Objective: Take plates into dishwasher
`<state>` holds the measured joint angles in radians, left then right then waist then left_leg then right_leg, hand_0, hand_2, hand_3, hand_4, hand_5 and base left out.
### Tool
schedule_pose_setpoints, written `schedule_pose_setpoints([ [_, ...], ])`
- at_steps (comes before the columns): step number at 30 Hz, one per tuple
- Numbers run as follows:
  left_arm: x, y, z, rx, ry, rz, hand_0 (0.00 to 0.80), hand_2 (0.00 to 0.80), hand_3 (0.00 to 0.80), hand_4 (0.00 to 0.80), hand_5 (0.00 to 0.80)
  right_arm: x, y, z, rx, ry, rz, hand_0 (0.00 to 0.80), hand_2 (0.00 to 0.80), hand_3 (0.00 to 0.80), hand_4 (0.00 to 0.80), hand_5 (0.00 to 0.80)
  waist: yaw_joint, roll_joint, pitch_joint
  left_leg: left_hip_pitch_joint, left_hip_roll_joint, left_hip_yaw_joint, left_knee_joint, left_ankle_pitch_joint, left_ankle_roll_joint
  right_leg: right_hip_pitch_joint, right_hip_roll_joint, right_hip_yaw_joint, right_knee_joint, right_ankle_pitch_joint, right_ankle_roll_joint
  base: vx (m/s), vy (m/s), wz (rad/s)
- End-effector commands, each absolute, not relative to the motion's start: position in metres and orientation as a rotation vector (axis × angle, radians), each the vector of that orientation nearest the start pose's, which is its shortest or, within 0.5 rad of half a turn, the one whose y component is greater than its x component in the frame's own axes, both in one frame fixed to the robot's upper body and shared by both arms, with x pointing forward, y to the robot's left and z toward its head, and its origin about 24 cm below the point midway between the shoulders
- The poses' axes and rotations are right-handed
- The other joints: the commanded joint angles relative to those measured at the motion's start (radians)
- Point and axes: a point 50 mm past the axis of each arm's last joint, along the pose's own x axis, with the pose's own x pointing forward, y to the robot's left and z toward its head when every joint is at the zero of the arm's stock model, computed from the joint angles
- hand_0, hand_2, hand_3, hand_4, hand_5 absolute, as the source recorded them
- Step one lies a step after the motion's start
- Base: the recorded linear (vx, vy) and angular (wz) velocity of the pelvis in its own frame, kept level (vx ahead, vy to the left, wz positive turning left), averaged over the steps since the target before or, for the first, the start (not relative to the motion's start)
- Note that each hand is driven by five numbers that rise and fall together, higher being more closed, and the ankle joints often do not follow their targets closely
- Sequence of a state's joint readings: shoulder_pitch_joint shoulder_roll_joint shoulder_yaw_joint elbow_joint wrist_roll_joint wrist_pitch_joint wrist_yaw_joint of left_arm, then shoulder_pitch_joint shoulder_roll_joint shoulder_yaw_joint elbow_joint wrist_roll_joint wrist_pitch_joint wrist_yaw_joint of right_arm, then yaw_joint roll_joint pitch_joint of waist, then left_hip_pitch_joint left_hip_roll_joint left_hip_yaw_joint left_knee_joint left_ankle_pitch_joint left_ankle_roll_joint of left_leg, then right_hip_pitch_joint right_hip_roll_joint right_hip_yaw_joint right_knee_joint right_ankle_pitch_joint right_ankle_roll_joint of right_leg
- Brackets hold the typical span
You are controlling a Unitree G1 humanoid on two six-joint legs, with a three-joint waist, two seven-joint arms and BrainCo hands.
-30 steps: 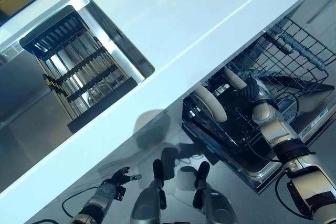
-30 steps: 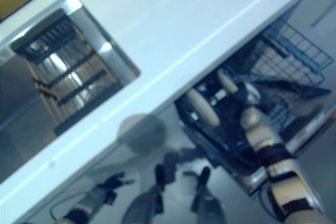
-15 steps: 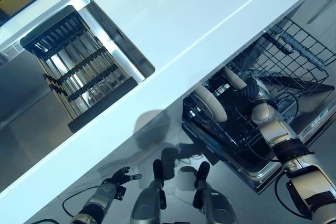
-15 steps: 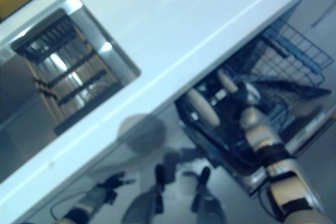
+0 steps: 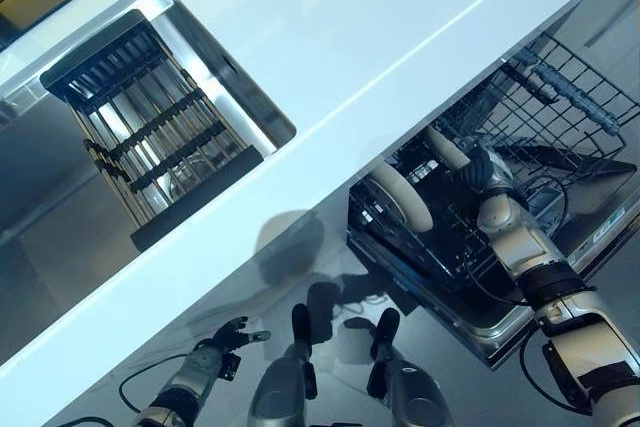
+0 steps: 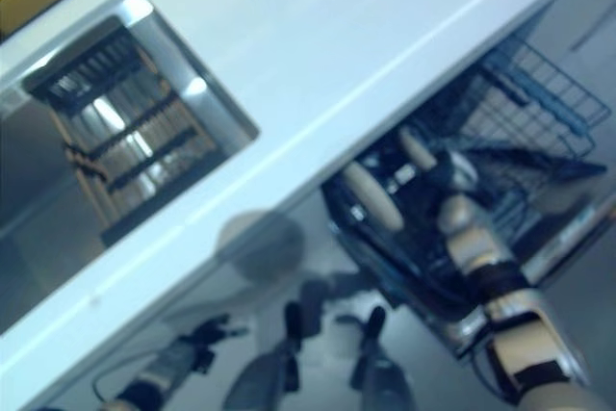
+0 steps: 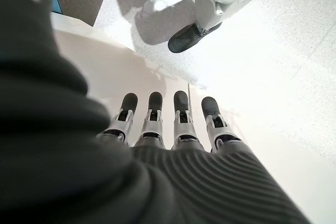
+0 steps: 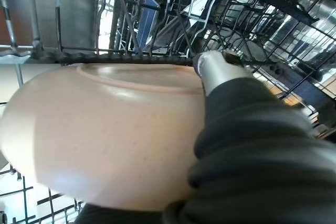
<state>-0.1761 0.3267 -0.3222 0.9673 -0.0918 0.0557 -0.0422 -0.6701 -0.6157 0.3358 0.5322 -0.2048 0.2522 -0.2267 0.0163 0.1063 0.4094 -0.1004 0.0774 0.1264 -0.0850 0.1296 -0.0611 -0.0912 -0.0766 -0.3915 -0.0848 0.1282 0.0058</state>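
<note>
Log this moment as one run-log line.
stage: loading | right hand: holds cream plate in dishwasher rack | second plate: already racked | left hand: idle, low

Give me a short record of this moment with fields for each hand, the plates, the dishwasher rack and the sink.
right hand: inside the lower dishwasher rack, gripping a beige plate
left hand: low beside the counter, fingers straight, holding nothing
plates: the held plate; a second plate stands on edge in the rack nearer the counter
upper rack: pulled out, no dishes visible
sink: slatted drying rack inside, no plates visible
</note>
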Motion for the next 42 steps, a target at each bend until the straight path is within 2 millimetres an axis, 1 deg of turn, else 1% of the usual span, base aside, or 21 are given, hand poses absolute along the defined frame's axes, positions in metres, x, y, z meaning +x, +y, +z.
schedule_pose_setpoints([
  [1,0.2108,0.2259,-0.1080,0.440,0.881,-0.144,0.000,0.000,0.000,0.000,0.000,0.3709,-0.2477,0.1169,-0.979,0.173,-0.253,0.800,0.800,0.800,0.800,0.800,0.035,-0.017,0.010,-0.039,-0.086,-0.005,-0.002,-0.108,0.078,-0.028,-0.021,0.032,0.134,-0.190,0.037,0.000,0.000,0.00],
  [9,0.2108,0.2266,-0.1080,0.441,0.882,-0.148,0.000,0.000,0.000,0.000,0.000,0.3710,-0.2515,0.1152,-0.978,0.196,-0.261,0.800,0.800,0.800,0.800,0.800,0.036,-0.013,0.008,-0.039,-0.087,-0.006,-0.002,-0.108,0.078,-0.029,-0.024,0.028,0.137,-0.191,0.036,0.000,0.000,0.00],
  [26,0.2126,0.2253,-0.1071,0.439,0.878,-0.150,0.000,0.000,0.000,0.000,0.000,0.3718,-0.2511,0.1157,-0.983,0.202,-0.266,0.800,0.800,0.800,0.800,0.800,0.037,-0.012,0.012,-0.039,-0.086,-0.007,-0.002,-0.107,0.079,-0.036,-0.025,0.031,0.146,-0.193,0.035,0.000,0.000,0.00],
  [27,0.2121,0.2257,-0.1074,0.440,0.877,-0.149,0.000,0.000,0.000,0.000,0.000,0.3716,-0.2518,0.1156,-0.982,0.200,-0.270,0.618,0.618,0.618,0.618,0.618,0.037,-0.013,0.012,-0.038,-0.085,-0.006,-0.002,-0.108,0.078,-0.035,-0.025,0.029,0.145,-0.193,0.035,0.000,0.000,0.00],
  [28,0.2120,0.2257,-0.1074,0.440,0.877,-0.149,0.000,0.000,0.000,0.000,0.000,0.3715,-0.2520,0.1159,-0.982,0.200,-0.269,0.511,0.511,0.511,0.511,0.511,0.037,-0.013,0.011,-0.038,-0.085,-0.005,-0.002,-0.108,0.078,-0.035,-0.024,0.029,0.145,-0.193,0.035,0.000,0.000,0.00],
  [29,0.2123,0.2256,-0.1072,0.440,0.877,-0.149,0.000,0.000,0.000,0.000,0.000,0.3716,-0.2518,0.1159,-0.983,0.199,-0.270,0.427,0.427,0.427,0.427,0.427,0.037,-0.014,0.011,-0.038,-0.085,-0.005,-0.002,-0.108,0.078,-0.035,-0.024,0.030,0.145,-0.193,0.035,0.000,0.000,0.00],
  [30,0.2128,0.2254,-0.1069,0.439,0.877,-0.148,0.000,0.000,0.000,0.000,0.000,0.3716,-0.2513,0.1157,-0.984,0.199,-0.271,0.229,0.229,0.229,0.229,0.229,0.036,-0.014,0.012,-0.038,-0.084,-0.005,-0.002,-0.107,0.078,-0.036,-0.024,0.030,0.146,-0.193,0.035,0.000,0.000,0.00],
  [31,0.2130,0.2253,-0.1068,0.439,0.877,-0.147,0.000,0.000,0.000,0.000,0.000,0.3715,-0.2511,0.1156,-0.985,0.199,-0.272,0.229,0.229,0.229,0.229,0.229,0.036,-0.014,0.012,-0.038,-0.085,-0.005,-0.002,-0.107,0.078,-0.036,-0.024,0.030,0.146,-0.193,0.035,0.000,0.000,0.00],
  [32,0.2134,0.2254,-0.1066,0.438,0.877,-0.147,0.000,0.000,0.000,0.000,0.000,0.3715,-0.2514,0.1161,-0.982,0.198,-0.274,0.066,0.066,0.066,0.066,0.066,0.036,-0.014,0.013,-0.038,-0.084,-0.005,-0.002,-0.107,0.078,-0.036,-0.024,0.030,0.147,-0.193,0.035,0.000,0.000,0.00],
  [33,0.2135,0.2252,-0.1066,0.438,0.877,-0.147,0.000,0.000,0.000,0.000,0.000,0.3716,-0.2513,0.1164,-0.982,0.197,-0.275,0.000,0.000,0.000,0.000,0.000,0.036,-0.014,0.013,-0.038,-0.084,-0.004,-0.002,-0.107,0.079,-0.036,-0.024,0.030,0.148,-0.194,0.035,0.000,0.000,0.00],
  [42,0.2136,0.2257,-0.1067,0.439,0.880,-0.146,0.000,0.000,0.000,0.000,0.000,0.3718,-0.2497,0.1157,-0.979,0.192,-0.271,0.000,0.000,0.000,0.000,0.000,0.035,-0.016,0.012,-0.035,-0.083,-0.001,-0.002,-0.108,0.079,-0.036,-0.024,0.030,0.149,-0.193,0.035,0.000,0.000,0.00],
])
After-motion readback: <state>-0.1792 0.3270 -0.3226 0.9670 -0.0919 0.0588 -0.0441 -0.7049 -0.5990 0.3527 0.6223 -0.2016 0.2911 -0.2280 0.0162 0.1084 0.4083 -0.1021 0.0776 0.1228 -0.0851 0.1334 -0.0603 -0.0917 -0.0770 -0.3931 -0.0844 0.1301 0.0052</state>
